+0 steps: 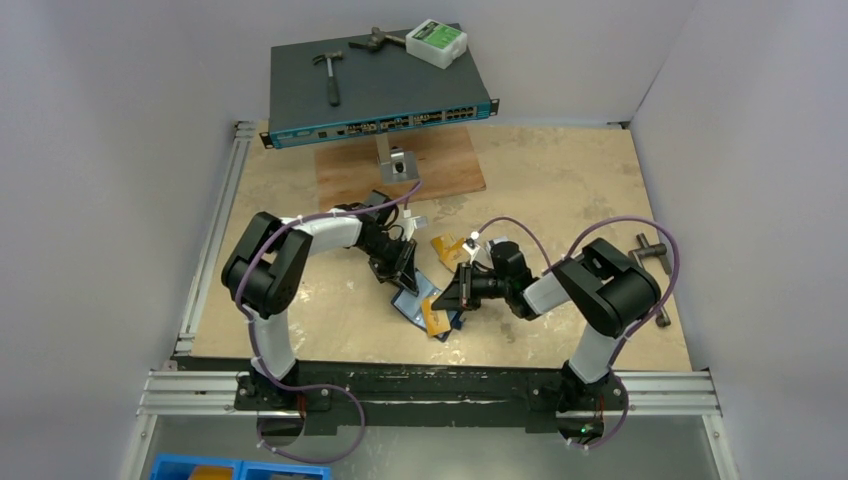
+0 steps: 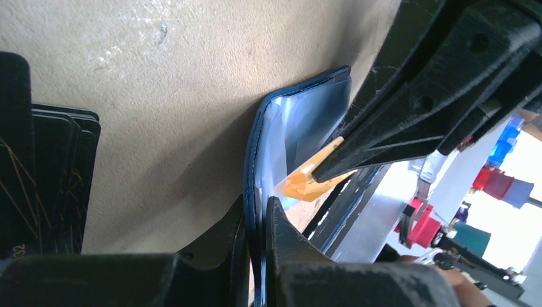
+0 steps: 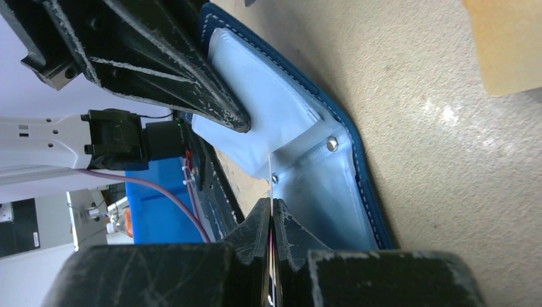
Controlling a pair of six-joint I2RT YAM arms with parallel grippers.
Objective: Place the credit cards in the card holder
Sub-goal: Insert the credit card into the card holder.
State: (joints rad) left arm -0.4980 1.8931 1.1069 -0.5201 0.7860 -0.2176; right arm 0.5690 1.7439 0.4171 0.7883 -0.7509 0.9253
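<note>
Left gripper (image 2: pixel 255 220) jaws: clenched on one edge of the dark navy-blue folding card holder (image 2: pixel 305 118). The stitched rim is pinched between the two fingers, one on the pale blue inside and one on the outer skin.

Right gripper (image 3: pixel 271 210) jaws: clamped on a thin flat orange-gold card (image 2: pixel 305 182). In its own wrist view the card shows edge-on, only a fine line between the pads.

Key relation: the card holder lies open directly ahead of the right gripper, between the two grippers on the tan tabletop (image 2: pixel 160 96). Its long axis runs away from the left gripper's fingers. The right arm carries the card and the left arm only steadies the holder.

From the left wrist view, a corner of the orange-gold card projects past the right fingertips and overlaps the clear inner pocket. Cannot tell whether that corner is already under the pocket lip or just resting against it.

Judgement: insertion is in hand and not finished. The next push should run along the card's own plane into the pocket mouth, and a tilted corner could snag on the clear film.

Other cards off the holder:
- a second orange-gold card (image 3: pixel 505 45) flat on the tabletop beyond the holder
- black cards (image 2: pixel 61 179) stacked beside the left gripper
</note>
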